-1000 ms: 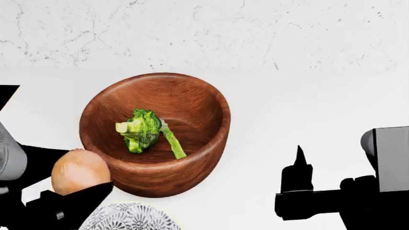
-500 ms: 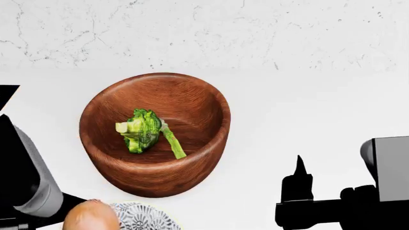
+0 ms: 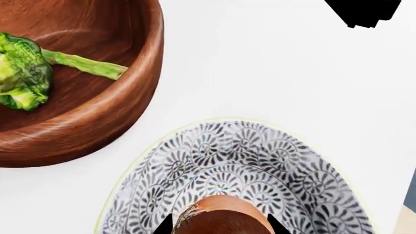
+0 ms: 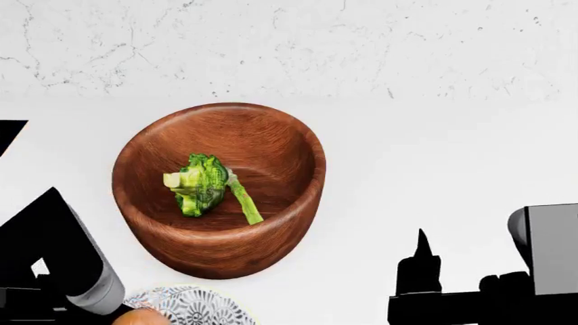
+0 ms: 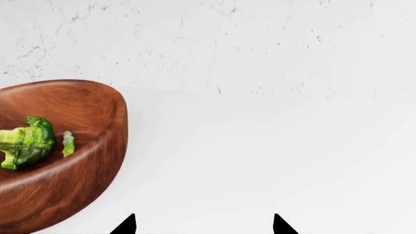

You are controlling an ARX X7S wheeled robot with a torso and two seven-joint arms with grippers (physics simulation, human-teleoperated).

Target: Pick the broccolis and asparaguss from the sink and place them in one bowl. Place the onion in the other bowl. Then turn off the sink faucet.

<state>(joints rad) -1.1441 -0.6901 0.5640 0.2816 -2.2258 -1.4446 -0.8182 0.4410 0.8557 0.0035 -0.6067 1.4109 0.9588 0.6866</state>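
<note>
A brown wooden bowl (image 4: pixel 271 247) holds a broccoli (image 4: pixel 200 184) and an asparagus (image 4: pixel 243 200); they also show in the left wrist view, broccoli (image 3: pixel 23 73) and asparagus (image 3: pixel 87 65). A grey patterned bowl (image 3: pixel 260 161) stands in front of it, near the view's bottom edge (image 4: pixel 194 306). My left gripper (image 3: pixel 221 225) is shut on a brown onion (image 3: pixel 224 214) and holds it over the patterned bowl. My right gripper (image 5: pixel 204 220) is open and empty over bare counter, right of the wooden bowl (image 5: pixel 97 161). The sink and faucet are out of view.
The white counter (image 4: pixel 415 156) runs back to a white marbled wall (image 4: pixel 289 47). My left arm (image 4: pixel 63 264) covers the lower left, and my right arm (image 4: pixel 505 284) the lower right.
My left gripper has carried the onion from beside the wooden bowl toward the near edge, over the patterned bowl. The right gripper has sunk slightly.
</note>
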